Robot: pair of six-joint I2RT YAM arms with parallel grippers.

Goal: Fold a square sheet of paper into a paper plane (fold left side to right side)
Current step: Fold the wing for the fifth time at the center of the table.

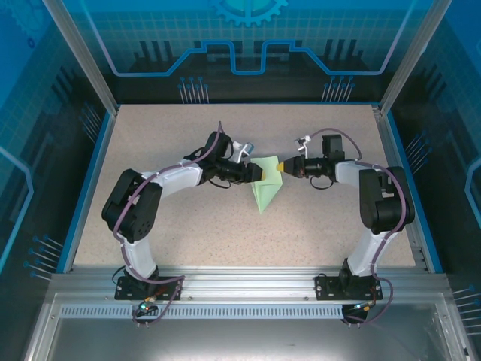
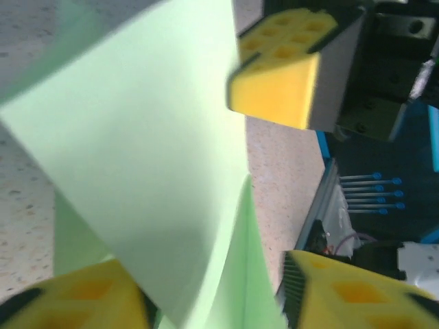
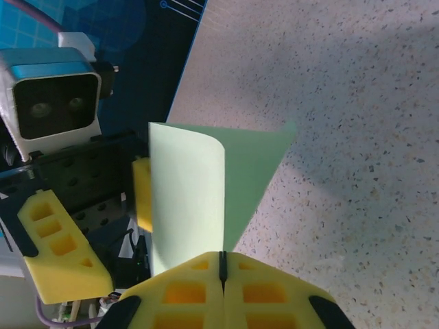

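Observation:
The pale mint-green sheet of paper (image 1: pixel 264 188) is partly folded into a pointed shape whose tip points toward the near edge, at mid-table between both arms. Its upper part is lifted and curled. My right gripper (image 1: pixel 281 167) is shut on the paper's right edge; in the right wrist view the curled flap (image 3: pixel 188 199) runs straight into the closed fingertips of that gripper (image 3: pixel 221 257). My left gripper (image 1: pixel 260 174) sits at the paper's left side, open, and the paper (image 2: pixel 151 171) passes loosely through this gripper (image 2: pixel 212 288). Its yellow fingers (image 3: pixel 58 247) stand wide apart.
The speckled beige table (image 1: pixel 173 218) has free room all round the paper. A blue rim (image 1: pixel 86 188) borders it left and right, and an aluminium rail (image 1: pixel 240 280) runs along the near edge by the arm bases.

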